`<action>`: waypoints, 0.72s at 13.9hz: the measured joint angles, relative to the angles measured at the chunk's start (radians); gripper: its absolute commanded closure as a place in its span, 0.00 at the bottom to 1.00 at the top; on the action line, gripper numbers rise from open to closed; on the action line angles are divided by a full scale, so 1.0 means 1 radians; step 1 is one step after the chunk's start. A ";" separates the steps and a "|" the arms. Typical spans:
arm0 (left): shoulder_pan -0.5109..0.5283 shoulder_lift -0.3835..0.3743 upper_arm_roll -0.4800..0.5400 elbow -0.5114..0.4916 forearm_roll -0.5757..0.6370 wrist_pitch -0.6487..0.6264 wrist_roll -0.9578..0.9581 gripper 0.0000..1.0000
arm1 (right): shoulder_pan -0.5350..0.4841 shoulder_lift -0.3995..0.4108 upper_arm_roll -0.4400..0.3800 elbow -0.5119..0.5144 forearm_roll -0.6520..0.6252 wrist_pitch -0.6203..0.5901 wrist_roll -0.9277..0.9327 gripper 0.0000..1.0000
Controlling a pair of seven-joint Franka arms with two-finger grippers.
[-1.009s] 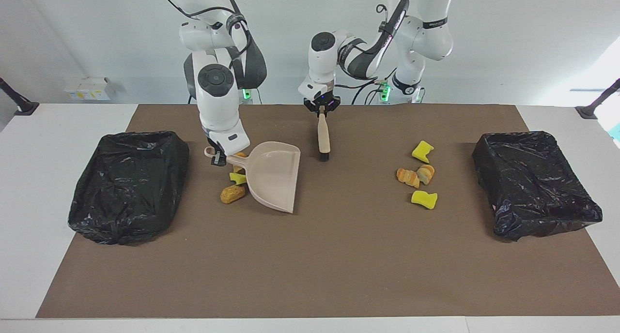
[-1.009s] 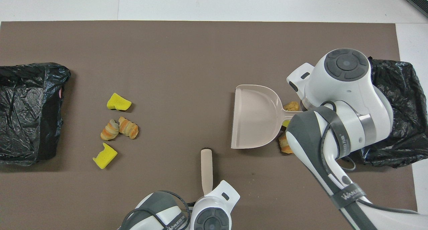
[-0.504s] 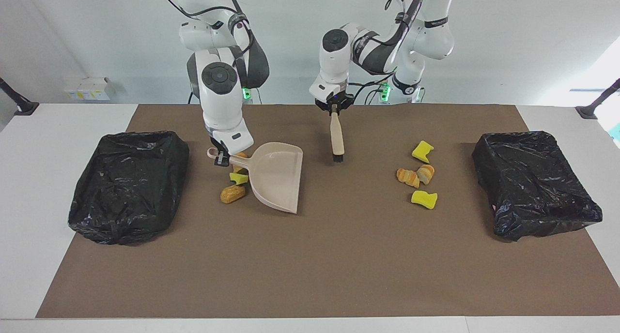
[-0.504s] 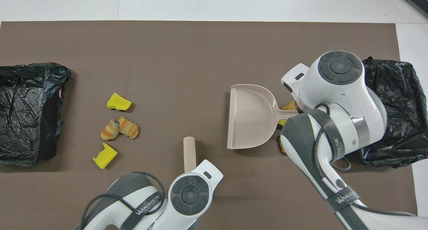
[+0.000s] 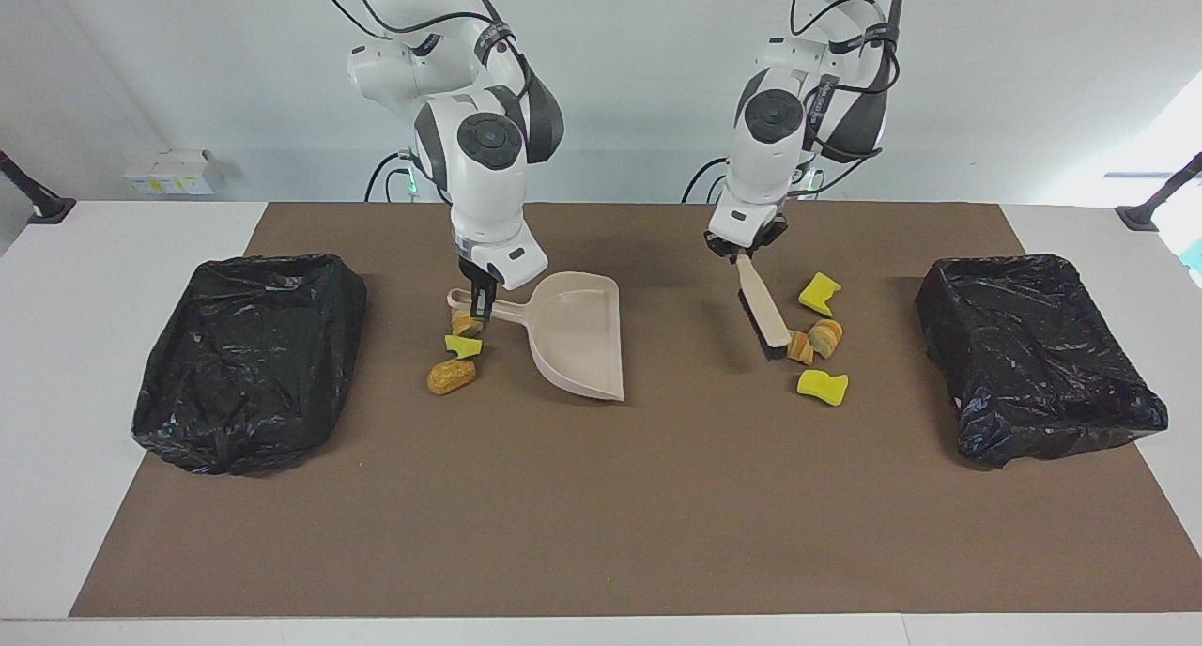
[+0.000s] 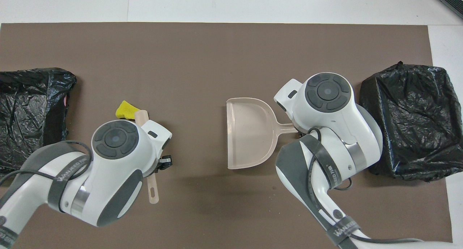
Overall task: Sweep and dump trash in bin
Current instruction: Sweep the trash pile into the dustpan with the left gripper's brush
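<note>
My right gripper (image 5: 479, 300) is shut on the handle of the beige dustpan (image 5: 577, 331) (image 6: 249, 133), whose mouth faces the left arm's end of the table. Three pieces of trash (image 5: 453, 350) lie on the mat beside its handle. My left gripper (image 5: 745, 250) is shut on the brush (image 5: 765, 308), held in the air above the bread pieces (image 5: 815, 339). Two yellow sponge chunks (image 5: 819, 294) (image 5: 823, 385) flank them. In the overhead view the left arm hides most of this pile; only one yellow sponge chunk (image 6: 124, 109) shows.
Two bins lined with black bags stand at the ends of the brown mat (image 5: 601, 496): one at the right arm's end (image 5: 249, 360) (image 6: 408, 118), one at the left arm's end (image 5: 1038, 355) (image 6: 29, 115).
My left arm has carried the brush from the middle of the table to the trash pile at its own end. My right arm has shifted the dustpan a little toward the table's middle.
</note>
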 measured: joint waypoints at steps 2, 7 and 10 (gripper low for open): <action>0.083 0.000 -0.001 0.018 0.037 -0.061 0.065 1.00 | 0.021 0.010 0.000 -0.003 0.000 0.022 0.000 1.00; 0.316 0.001 0.000 0.015 0.047 -0.084 0.225 1.00 | 0.050 0.034 0.000 -0.029 0.000 0.066 0.000 1.00; 0.371 -0.017 -0.001 -0.080 0.047 0.018 0.284 1.00 | 0.050 0.034 0.000 -0.045 0.000 0.079 0.000 1.00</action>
